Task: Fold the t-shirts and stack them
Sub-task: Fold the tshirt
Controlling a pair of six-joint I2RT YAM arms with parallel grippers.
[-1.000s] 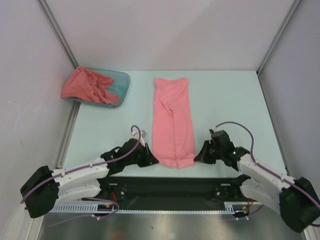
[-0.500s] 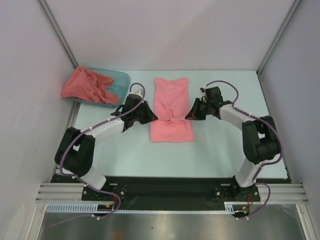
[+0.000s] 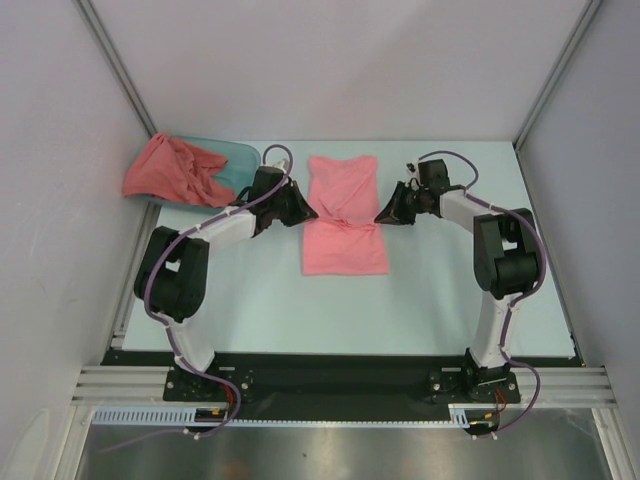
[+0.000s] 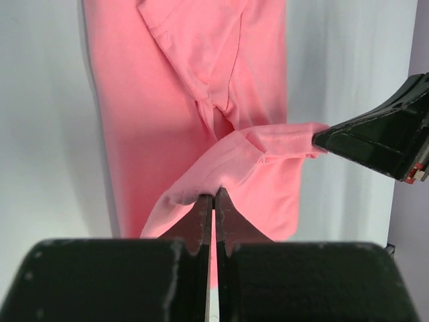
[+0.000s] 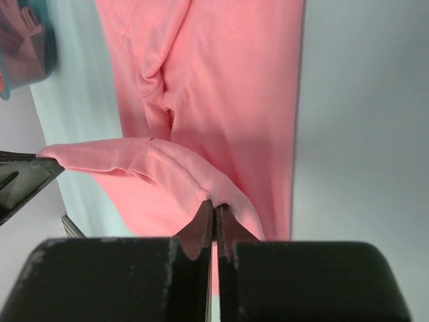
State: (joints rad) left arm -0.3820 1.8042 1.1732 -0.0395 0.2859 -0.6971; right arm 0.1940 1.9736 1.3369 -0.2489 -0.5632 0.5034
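- Left gripper and right gripper: each claw is pressed together on one corner of the lifted hem of the salmon-pink t-shirt.
- The shirt lies just right of the teal tub, which holds the coral-red t-shirt.
- Technique: carry both corners level and taut toward the collar end beside the tub, then lay edge on edge before letting go.
- Change: a second ago the hem lay well nearer than the tub, with the strip at full length. Now it is doubled over.
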